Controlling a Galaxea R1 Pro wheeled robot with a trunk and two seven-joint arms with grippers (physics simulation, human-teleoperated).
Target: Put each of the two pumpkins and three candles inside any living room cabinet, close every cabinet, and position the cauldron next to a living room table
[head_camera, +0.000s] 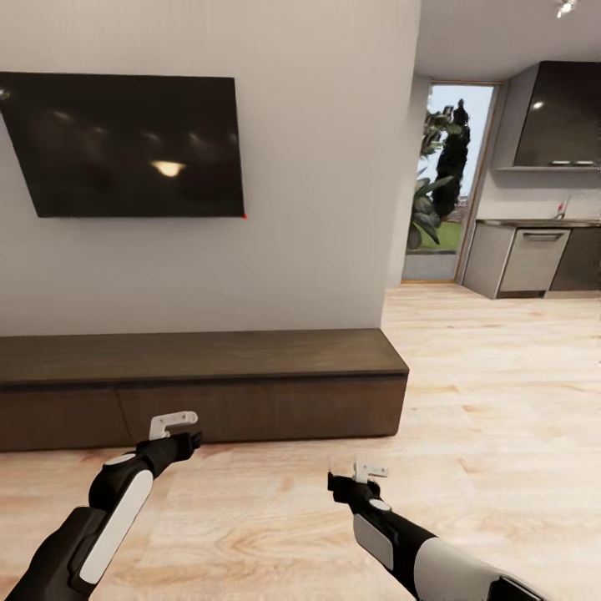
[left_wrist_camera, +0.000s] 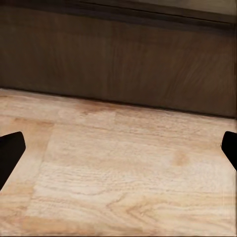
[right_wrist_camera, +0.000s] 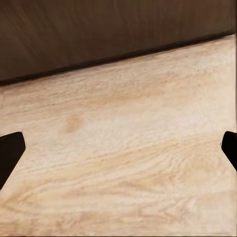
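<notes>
We note the cabinet, drawers shut, just ahead of our left gripper and right gripper, both spread wide, holding nothing.

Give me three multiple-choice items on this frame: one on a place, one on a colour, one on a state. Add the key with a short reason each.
1. Where is the TV?
A. on the wall above the cabinet
B. on the floor
C. in the kitchen

2. What colour is the cabinet?
A. white
B. dark brown
C. orange

3. How are the cabinet's drawers?
A. both pulled out
B. one pulled out
C. both closed

Key: 1 A, it hangs on the wall over the unit. 2 B, dark brown wood. 3 C, the front is flush.
</notes>
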